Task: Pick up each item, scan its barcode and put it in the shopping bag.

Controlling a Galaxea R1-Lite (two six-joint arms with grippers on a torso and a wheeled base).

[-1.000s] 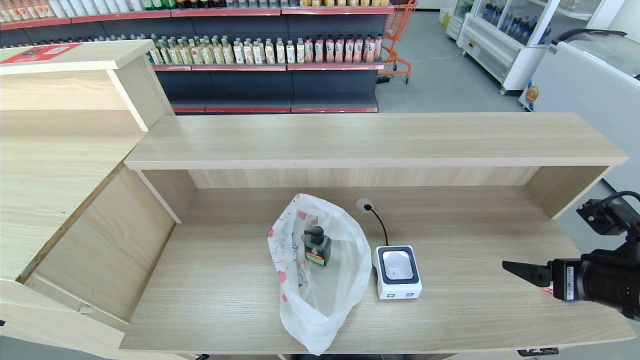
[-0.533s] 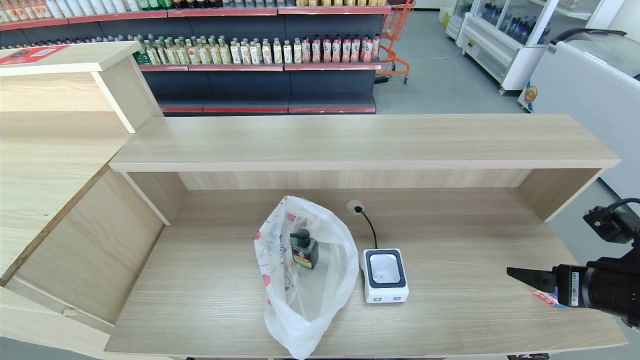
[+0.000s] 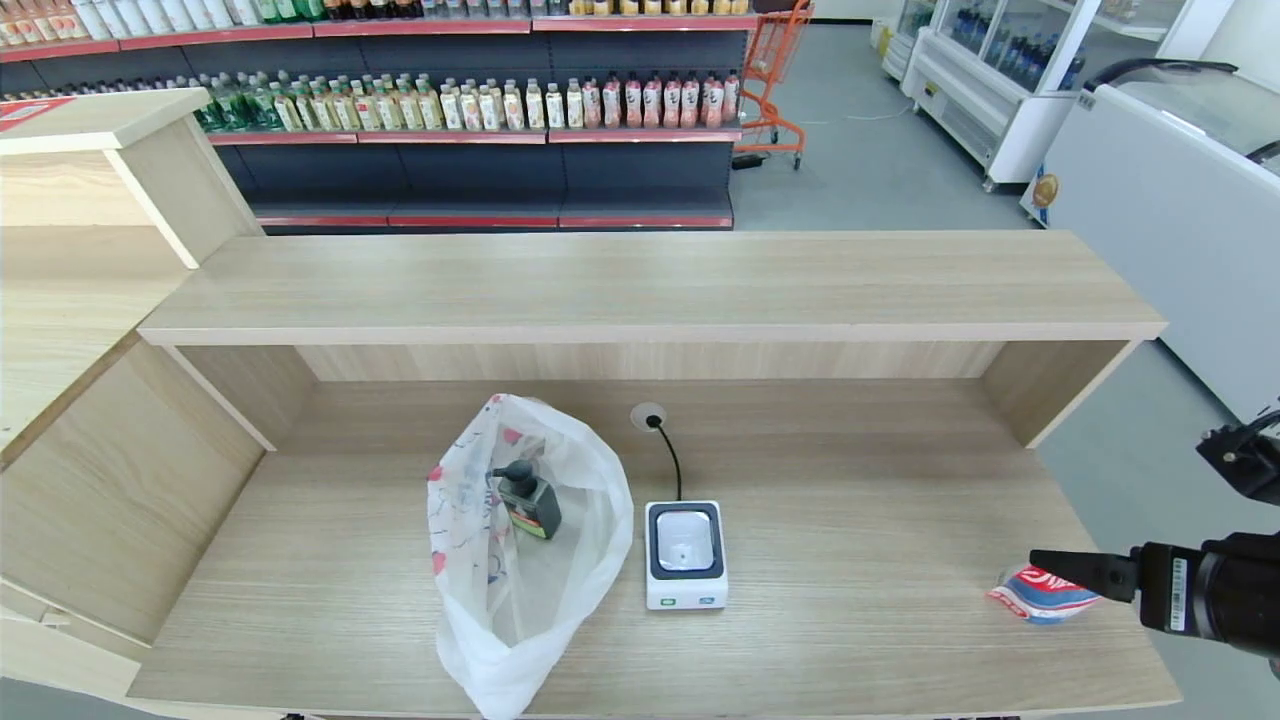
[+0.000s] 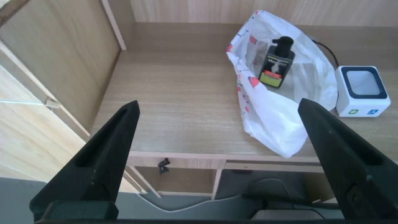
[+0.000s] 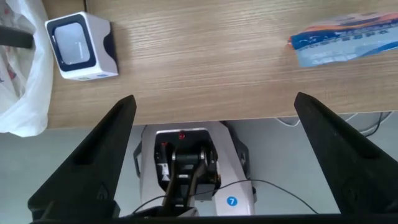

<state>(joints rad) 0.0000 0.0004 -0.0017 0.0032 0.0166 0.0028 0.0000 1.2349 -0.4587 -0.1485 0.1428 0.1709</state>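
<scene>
A white plastic shopping bag [image 3: 500,590] lies open on the wooden counter, with a dark pump bottle [image 3: 528,500] standing inside it; both also show in the left wrist view, bag [image 4: 273,118] and bottle [image 4: 274,62]. A white barcode scanner [image 3: 685,553] sits just right of the bag. A blue, red and white packet [image 3: 1040,598] lies flat near the counter's right front corner. My right gripper [image 3: 1045,560] hangs open just above and beside the packet, holding nothing [image 5: 216,98]. My left gripper [image 4: 219,104] is open and empty, off the counter's left front edge.
A raised wooden ledge [image 3: 650,290] runs along the back of the counter [image 3: 850,520]. The scanner's black cable [image 3: 668,450] runs to a hole at the rear. A side wall [image 3: 120,500] closes the left end. Shop shelves and freezers stand behind.
The head camera has swung right, so everything has slid left in the picture. The packet has come into sight by my right gripper, which now stands farther from the scanner.
</scene>
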